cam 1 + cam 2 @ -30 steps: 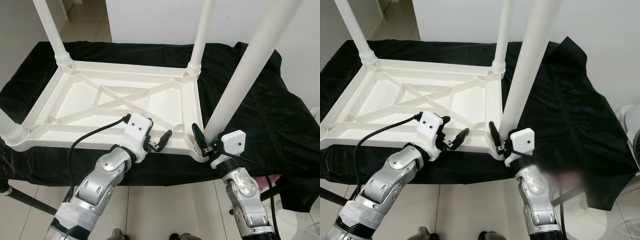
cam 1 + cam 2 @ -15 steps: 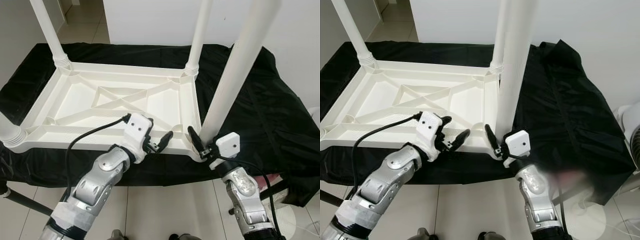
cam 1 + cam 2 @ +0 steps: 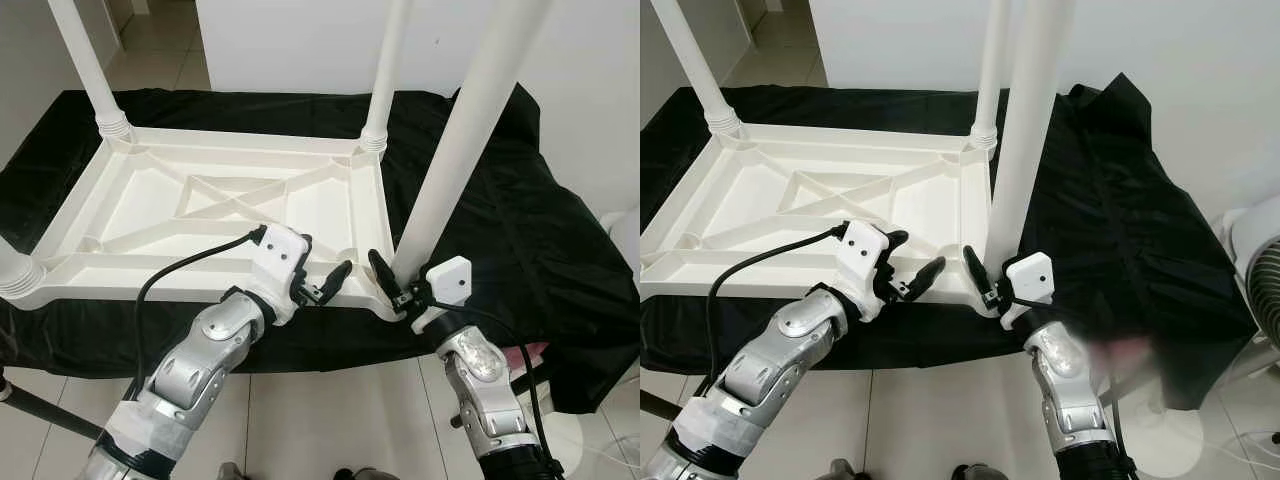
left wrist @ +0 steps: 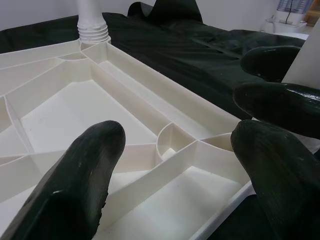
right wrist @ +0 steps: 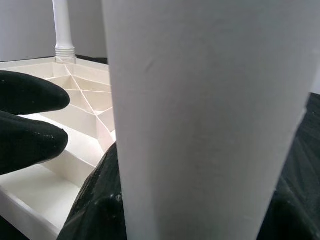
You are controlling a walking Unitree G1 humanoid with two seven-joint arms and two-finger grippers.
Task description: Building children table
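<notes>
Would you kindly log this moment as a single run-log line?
stage: fitting last leg | right gripper: shut on table leg at near right corner | left gripper: open, by tabletop rim | tabletop: upside down on black cloth
</notes>
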